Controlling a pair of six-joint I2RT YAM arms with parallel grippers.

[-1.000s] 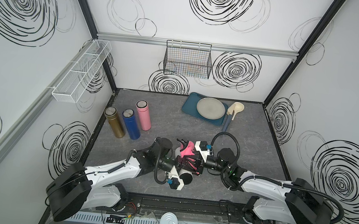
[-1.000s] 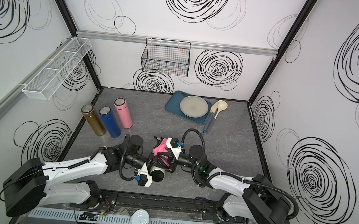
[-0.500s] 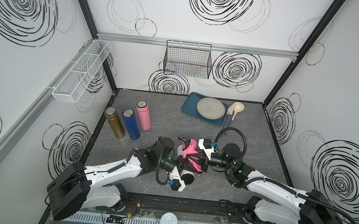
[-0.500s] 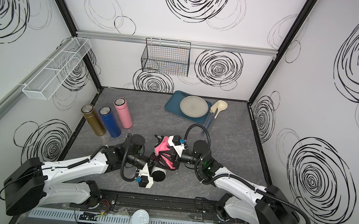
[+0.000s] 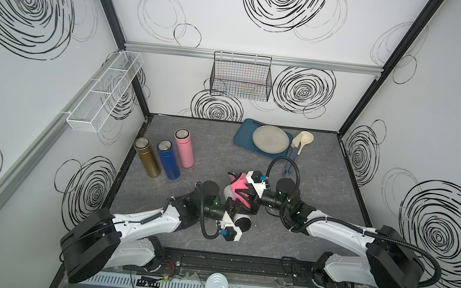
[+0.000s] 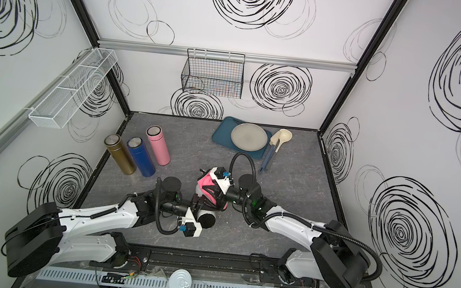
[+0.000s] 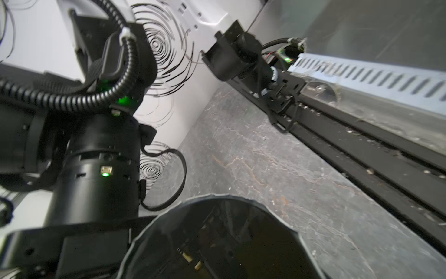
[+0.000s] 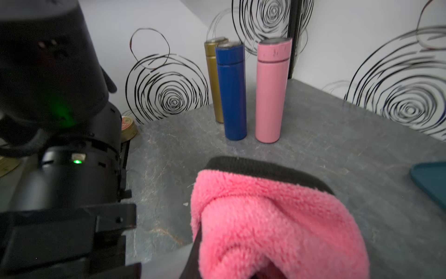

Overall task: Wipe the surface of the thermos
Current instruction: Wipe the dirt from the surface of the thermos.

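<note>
Over the grey stone-look table (image 5: 207,154), I'd rub evenly: left fingers (image 5: 230,209) clamp the white cylindrical thermos (image 5: 238,217), right fingers (image 5: 250,201) the fluffy pink cloth (image 5: 238,184).

the fluffy pink cloth (image 5: 237,184) pinched in the right gripper (image 5: 243,195) has slid a short way along the pale thermos with the black end (image 5: 242,222), farther from the fingers of the left gripper (image 5: 230,209) that clamp it. behind the right fingers the wrist has drawn back and swung round with the cloth, and its black ribbed cable loop (image 5: 283,159) now arches farther behind them.
</note>
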